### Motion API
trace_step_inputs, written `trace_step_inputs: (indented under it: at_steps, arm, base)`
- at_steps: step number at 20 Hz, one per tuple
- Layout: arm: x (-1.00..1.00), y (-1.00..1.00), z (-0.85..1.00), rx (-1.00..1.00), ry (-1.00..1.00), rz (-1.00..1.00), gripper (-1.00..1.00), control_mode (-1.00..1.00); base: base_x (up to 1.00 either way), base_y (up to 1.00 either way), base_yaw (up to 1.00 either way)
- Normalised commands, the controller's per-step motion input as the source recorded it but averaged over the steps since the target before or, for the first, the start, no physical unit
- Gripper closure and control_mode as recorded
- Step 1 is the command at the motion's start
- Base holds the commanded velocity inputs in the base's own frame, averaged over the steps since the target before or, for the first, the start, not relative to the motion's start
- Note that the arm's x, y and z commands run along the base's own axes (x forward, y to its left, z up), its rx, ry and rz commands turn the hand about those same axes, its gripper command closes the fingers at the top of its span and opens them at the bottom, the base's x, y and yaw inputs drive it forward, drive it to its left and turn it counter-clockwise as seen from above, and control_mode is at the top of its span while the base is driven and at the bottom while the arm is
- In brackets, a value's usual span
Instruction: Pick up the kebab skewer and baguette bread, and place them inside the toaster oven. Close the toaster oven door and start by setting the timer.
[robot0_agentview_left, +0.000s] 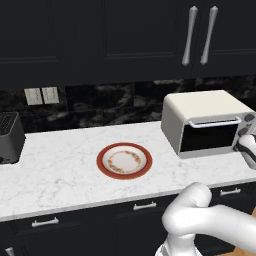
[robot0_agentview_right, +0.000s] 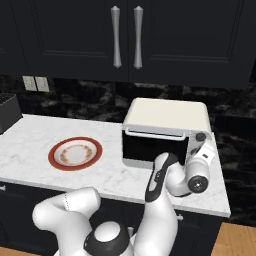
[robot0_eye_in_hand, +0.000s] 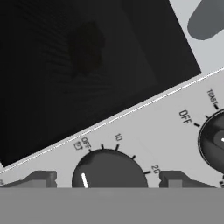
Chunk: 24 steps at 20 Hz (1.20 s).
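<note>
Open jaws (robot0_eye_in_hand: 107, 178) flank timer knob (robot0_eye_in_hand: 109, 170); toaster oven door (robot0_agentview_left: 209, 136) shut.

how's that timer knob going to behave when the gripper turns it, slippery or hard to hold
The timer knob looks round, smooth and dark, so flat fingers may slip unless they squeeze across it. It probably turns in place rather than shifting. The toaster oven looks boxy and broad-based, so it seems unlikely to tip.

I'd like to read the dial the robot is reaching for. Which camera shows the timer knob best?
The hand view: the timer knob sits close up between the open gripper tips, with OFF, 10 and 20 readable. The right base view shows the toaster oven with small knobs; in the left base view the arm partly covers them.
</note>
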Motion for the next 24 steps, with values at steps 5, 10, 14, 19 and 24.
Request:
trace_step_inputs:
  at_steps: [5, 10, 14, 19, 24]
  arm:
    - [0.01, 0.0, -0.23, -0.03, 0.0, 0.0, -1.0, -1.0]
    - [0.03, -0.01, -0.12, 0.0, 0.0, 0.0, -1.0, -1.0]
    - [0.04, -0.03, -0.13, 0.0, 0.0, 0.0, -1.0, -1.0]
    - [0.0, -0.01, -0.07, 0.0, 0.0, 0.0, -1.0, -1.0]
    - [0.0, 0.0, -0.16, 0.0, 0.0, 0.0, -1.0, -1.0]
  base:
    - [0.0, 0.0, 0.0]
    - [0.0, 0.0, 0.0]
    - [0.0, 0.0, 0.0]
    - [0.0, 0.0, 0.0]
    - [0.0, 0.0, 0.0]
